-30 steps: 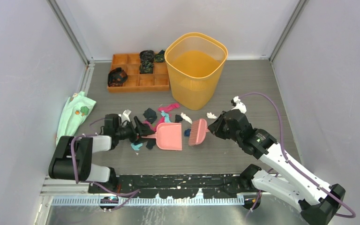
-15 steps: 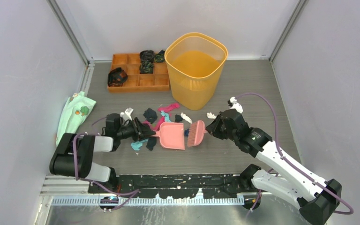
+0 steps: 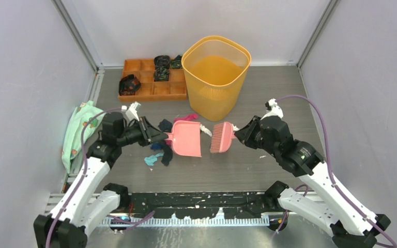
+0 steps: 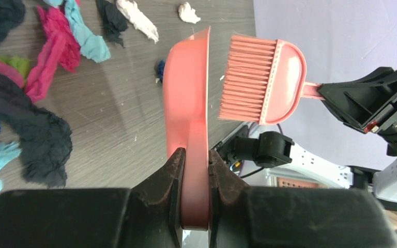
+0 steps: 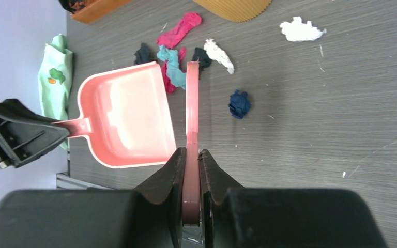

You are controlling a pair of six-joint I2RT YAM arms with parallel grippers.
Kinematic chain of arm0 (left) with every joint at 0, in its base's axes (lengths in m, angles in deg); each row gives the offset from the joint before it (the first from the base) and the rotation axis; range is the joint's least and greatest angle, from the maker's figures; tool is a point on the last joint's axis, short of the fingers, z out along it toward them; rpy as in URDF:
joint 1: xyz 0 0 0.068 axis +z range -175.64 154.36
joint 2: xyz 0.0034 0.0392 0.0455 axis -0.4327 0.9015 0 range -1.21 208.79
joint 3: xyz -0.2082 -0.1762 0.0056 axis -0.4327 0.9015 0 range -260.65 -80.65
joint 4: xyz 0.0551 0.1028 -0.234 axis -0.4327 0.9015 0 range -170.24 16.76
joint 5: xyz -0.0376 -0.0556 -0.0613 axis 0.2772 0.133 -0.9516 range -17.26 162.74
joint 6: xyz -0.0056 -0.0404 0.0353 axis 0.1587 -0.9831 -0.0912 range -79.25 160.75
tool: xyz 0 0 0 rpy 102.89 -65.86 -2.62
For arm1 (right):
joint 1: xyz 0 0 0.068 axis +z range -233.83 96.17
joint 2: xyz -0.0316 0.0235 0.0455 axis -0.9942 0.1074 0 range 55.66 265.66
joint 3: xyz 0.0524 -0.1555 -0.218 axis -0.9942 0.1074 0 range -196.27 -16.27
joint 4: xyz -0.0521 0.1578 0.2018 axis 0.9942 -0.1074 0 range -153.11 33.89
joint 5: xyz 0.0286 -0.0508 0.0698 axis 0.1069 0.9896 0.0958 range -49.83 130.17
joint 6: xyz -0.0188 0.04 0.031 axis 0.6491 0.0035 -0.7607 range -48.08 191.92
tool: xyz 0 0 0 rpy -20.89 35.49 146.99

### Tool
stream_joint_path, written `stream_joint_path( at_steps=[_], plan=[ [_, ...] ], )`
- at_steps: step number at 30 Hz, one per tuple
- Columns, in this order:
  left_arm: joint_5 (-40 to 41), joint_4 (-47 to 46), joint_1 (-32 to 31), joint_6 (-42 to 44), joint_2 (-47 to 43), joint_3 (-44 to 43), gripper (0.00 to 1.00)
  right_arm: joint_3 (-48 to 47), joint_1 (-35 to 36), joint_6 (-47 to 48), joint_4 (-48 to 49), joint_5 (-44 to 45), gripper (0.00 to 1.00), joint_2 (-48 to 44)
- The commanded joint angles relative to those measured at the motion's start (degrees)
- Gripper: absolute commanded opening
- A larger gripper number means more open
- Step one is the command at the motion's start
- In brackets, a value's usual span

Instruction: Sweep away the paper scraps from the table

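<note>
— What can't we make out, nearest first?
— The left end effector [image 4: 194,160] is clamped on the handle of the pink dustpan [image 3: 186,138], and its jaws hide most of that handle. Just right of the dustpan, the right end effector [image 5: 190,155] is clamped on the pink brush [image 3: 222,137], whose handle is buried the same way. We can't tell whether the dustpan's lip touches the surface [image 3: 269,98].
— And the paper scraps [image 3: 158,155]?
— They lie on the surface left of the dustpan and behind it. From above, the pan covers some.
— Farther off?
— The yellow bin [image 3: 216,72] stands beyond the dustpan, and the orange tray [image 3: 150,90] beyond and to the left.
— What do we see changed?
— A second ago the dustpan lay nearer the arm bases. Now it sits closer to the bin, the left arm has risen, and the brush has moved with it.
</note>
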Motion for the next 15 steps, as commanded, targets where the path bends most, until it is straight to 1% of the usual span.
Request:
stream_joint_path(
  at_steps=[1,3,4,6,8,11,15],
  plan=[
    [9.43,26.97,0.09,7.27,-4.82,-7.95,0.04,0.09,-0.24,0.18,5.15,-4.69,0.01,3.56],
    [14.87,32.79,0.09,8.35,-7.89,-11.15,0.04,1.22,-0.21,-1.24,12.01,-7.98,0.0,6.78],
    [17.2,35.4,0.09,8.86,-9.63,-12.65,0.04,1.71,-0.21,-2.4,17.62,-11.56,0.01,9.09],
    [22.42,40.91,0.15,10.28,-11.19,-15.99,0.04,2.09,-0.27,-4.41,24.66,-16.23,0.01,15.13],
    [25.96,45.14,0.18,11.44,-12.11,-18.44,0.04,1.89,-0.26,-7.23,32.85,-21.58,0.01,21.8],
    [31.36,49.87,0.18,11.76,-14.65,-21.15,0.03,2.02,-0.04,-10.78,46.08,-25.44,0.01,30.22],
    [38.61,54.76,0.18,11.62,-17.75,-25.32,0.03,-1.27,1.6,-12.35,52.95,-27.47,0.01,40.15]
  ],
)
